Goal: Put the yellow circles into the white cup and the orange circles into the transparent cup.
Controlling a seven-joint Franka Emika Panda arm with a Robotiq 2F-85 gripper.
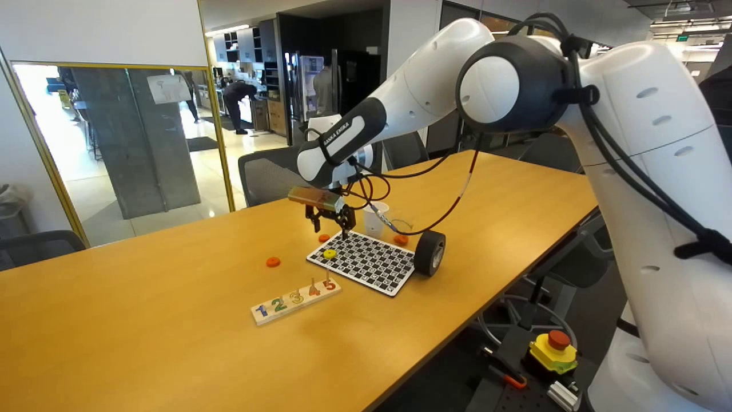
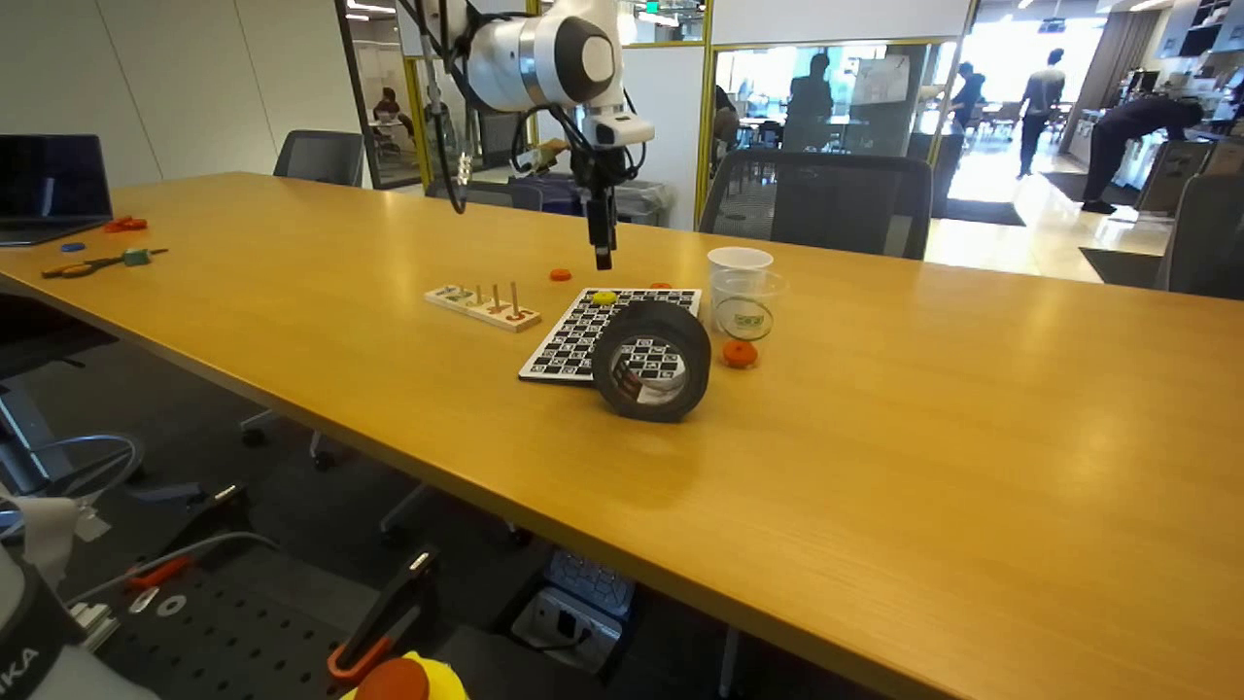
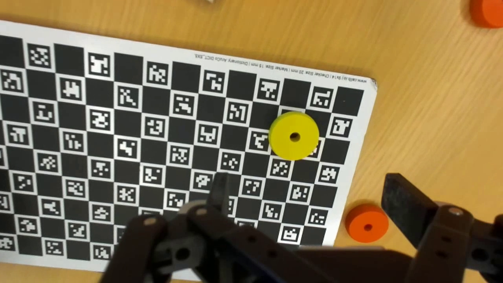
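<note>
Jaws: wide apart with nothing in them, hanging clear above the checkered board (image 3: 157,137)
Yellow circle (image 3: 294,125): flat on that board, below your jaws in both exterior views; in the wrist view it lines up with the gap between them, a little up-frame, so you probably need a near-straight descent with a small correction (being round, it has no long axis to match)
Near orange circle (image 3: 359,222): on the surface (image 3: 428,98), just off the board's edge; you would want the jaw on that side to miss it
Far orange circle (image 3: 489,11): on the surface too, apart from the board
White cup (image 1: 372,226): upright just beside the board, where you take yellow
Transparent cup (image 2: 746,303): beside the white one; a third orange circle (image 2: 741,352) shows at its foot, inside or not you cannot tell
</note>
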